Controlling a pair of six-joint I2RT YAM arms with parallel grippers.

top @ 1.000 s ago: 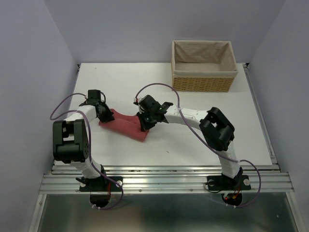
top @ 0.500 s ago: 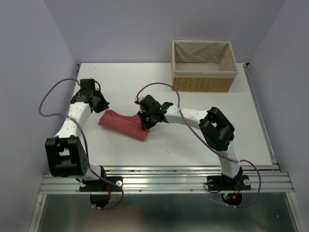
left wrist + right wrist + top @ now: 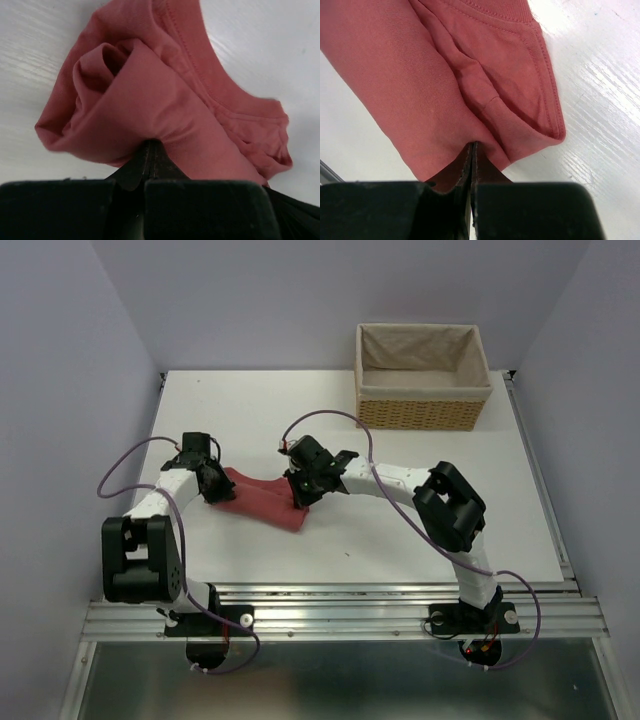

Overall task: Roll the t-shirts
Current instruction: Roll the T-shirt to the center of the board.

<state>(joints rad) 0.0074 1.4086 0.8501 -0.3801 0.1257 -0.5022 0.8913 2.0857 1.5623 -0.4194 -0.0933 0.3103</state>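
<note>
One salmon-red t-shirt [image 3: 262,502] lies rolled into a short thick log on the white table [image 3: 400,540], slanting from upper left to lower right. My left gripper [image 3: 215,487] is shut, its tips pushed against the log's left end. In the left wrist view the rolled t-shirt [image 3: 150,100] bulges over the closed left gripper [image 3: 150,145], with no cloth visible between the jaws. My right gripper [image 3: 300,498] is shut too and presses on the right end. The right wrist view has the t-shirt [image 3: 420,75] and its hemmed edge lying against the closed right gripper [image 3: 472,145].
A wicker basket [image 3: 420,412] with a beige liner stands at the back right of the table. Grey walls close in the left, back and right sides. A metal rail [image 3: 340,618] with both arm bases runs along the near edge.
The left gripper swung away to the upper left off the shirt, then came back down against the roll's left end. The right arm and the roll stayed put.
</note>
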